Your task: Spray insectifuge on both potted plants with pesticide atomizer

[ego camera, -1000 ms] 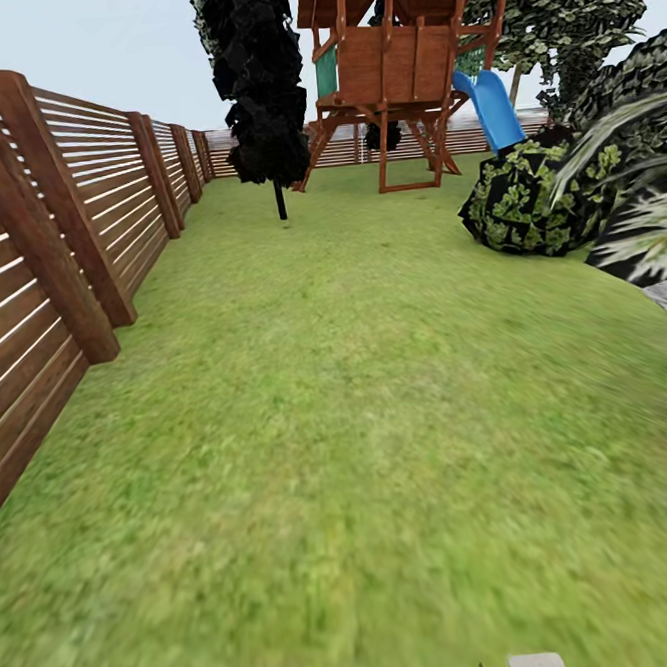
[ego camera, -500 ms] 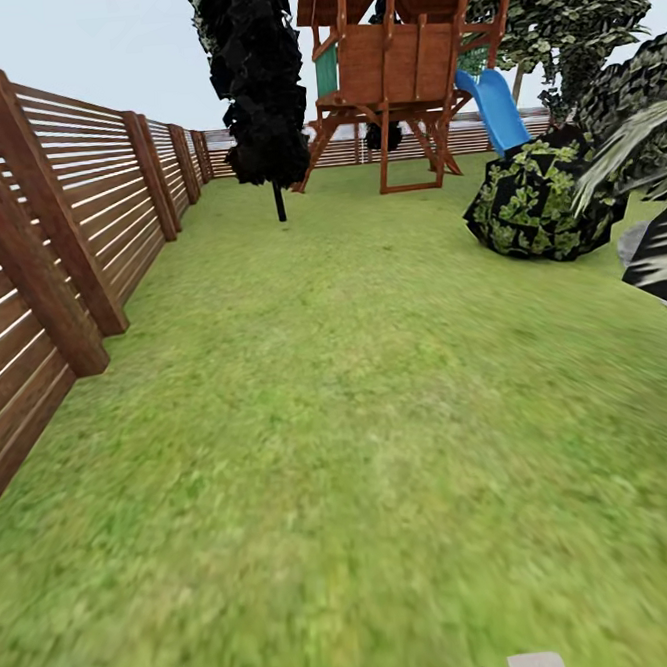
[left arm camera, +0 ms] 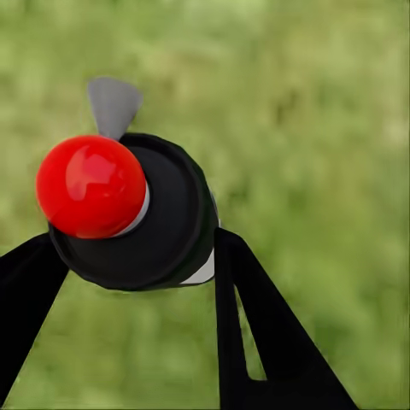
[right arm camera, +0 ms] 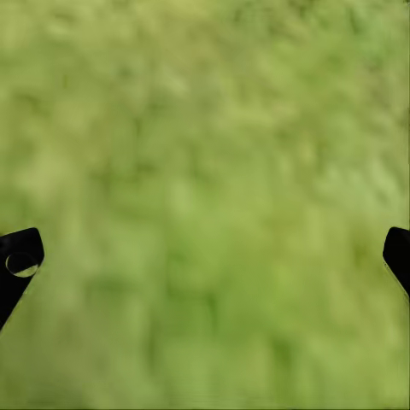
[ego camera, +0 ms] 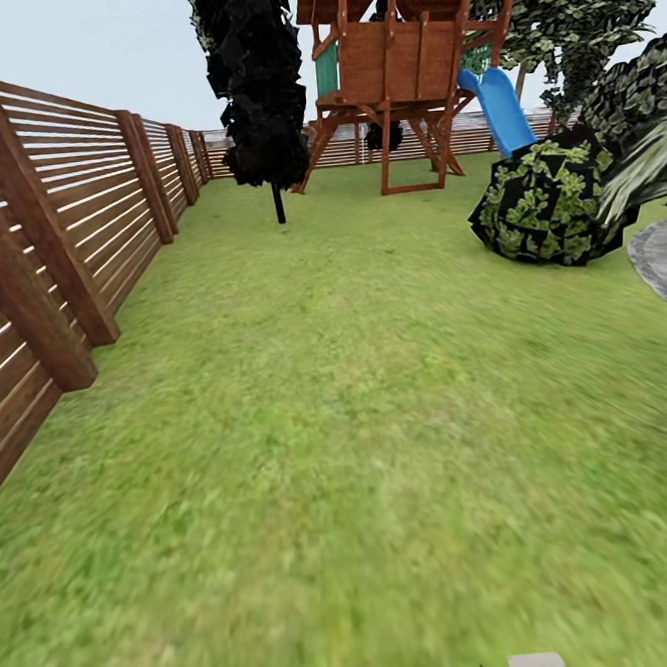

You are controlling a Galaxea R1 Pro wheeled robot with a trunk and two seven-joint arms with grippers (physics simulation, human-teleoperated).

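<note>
Red-capped pesticide atomizer [left arm camera: 128,213] clamped in L gripper [left arm camera: 128,282] | R gripper [right arm camera: 205,256] wide open, nothing held | potted plants unseen; base to be driven slowly forward.

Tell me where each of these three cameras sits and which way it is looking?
Head view: sits high on the robot, facing forward and down over the lawn, with the fence at its left and the playhouse ahead; small grey bits of the robot show at the bottom edge.
Left wrist view: looks along the left gripper, whose dark fingers clamp the pesticide atomizer, seen from its red-capped end.
Right wrist view: looks down past the open right gripper at blurred grass.
Shared: all views show the same lawn.
</note>
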